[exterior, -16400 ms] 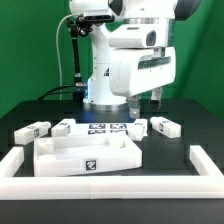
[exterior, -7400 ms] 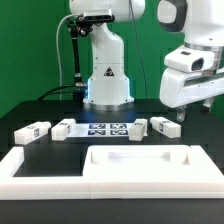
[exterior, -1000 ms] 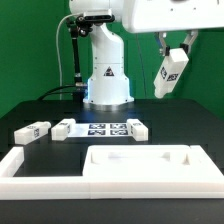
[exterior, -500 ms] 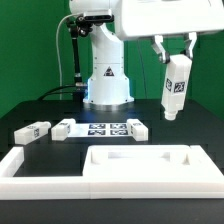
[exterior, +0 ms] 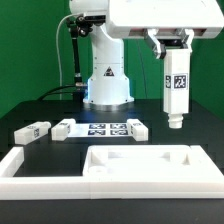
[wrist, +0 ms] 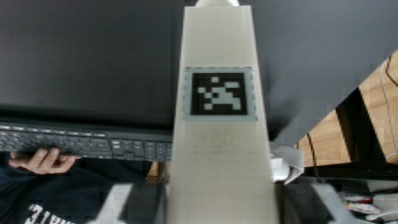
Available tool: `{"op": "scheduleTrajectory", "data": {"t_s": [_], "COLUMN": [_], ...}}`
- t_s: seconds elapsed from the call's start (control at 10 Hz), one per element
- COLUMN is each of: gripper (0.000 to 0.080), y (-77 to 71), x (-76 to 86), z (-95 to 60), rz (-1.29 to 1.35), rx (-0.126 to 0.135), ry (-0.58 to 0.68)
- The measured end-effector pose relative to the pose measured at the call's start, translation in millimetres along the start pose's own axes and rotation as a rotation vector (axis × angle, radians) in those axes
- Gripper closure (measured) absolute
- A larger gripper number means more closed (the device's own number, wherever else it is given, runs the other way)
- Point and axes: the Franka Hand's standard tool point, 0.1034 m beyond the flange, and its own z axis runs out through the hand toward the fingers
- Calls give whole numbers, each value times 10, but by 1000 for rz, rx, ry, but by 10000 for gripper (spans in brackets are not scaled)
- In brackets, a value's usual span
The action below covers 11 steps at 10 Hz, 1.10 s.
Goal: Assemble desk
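Observation:
My gripper (exterior: pixel 175 55) is shut on a white leg post (exterior: pixel 176 88) and holds it upright in the air at the exterior view's right, threaded tip down, tag facing the camera. In the wrist view the leg post (wrist: pixel 221 110) runs up the centre between my dark fingers (wrist: pixel 143 200). The desk panel (exterior: pixel 140 168), white with a raised rim, lies flat at the front, below and to the left of the held leg. Three more leg posts lie on the table behind it: two at the left (exterior: pixel 32 131) (exterior: pixel 65 127) and one near the middle (exterior: pixel 137 127).
The marker board (exterior: pixel 108 128) lies between the loose legs, in front of the robot base (exterior: pixel 108 75). A low white U-shaped rail (exterior: pixel 40 168) borders the panel along the front and both sides. A green backdrop stands behind.
The held leg has swung from tilted to upright and has shifted a little lower and toward the exterior view's right. The grip has not changed. Panel and loose legs have not moved.

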Motion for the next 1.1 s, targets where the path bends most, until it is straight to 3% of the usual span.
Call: {"op": "scheduleTrajectory", "data": {"t_s": [0.1,0.2,0.3,0.4,0.6,0.9,1.1], "gripper": [509,509,509,509,509,509,509], "y": [-4,-47,-62,-67,-146,-233,-243], "x": [-6,-211,-457,-366,-441,-321,-339], "z": [4,66,207,255,428,491,567], "rz": [-2,-28,-40,-38,-40,-36,-36], "rx": [-2,-24,-17,-12,-4,14,15], "ry": [6,45,-13,-14,-26,-33,-37]}}
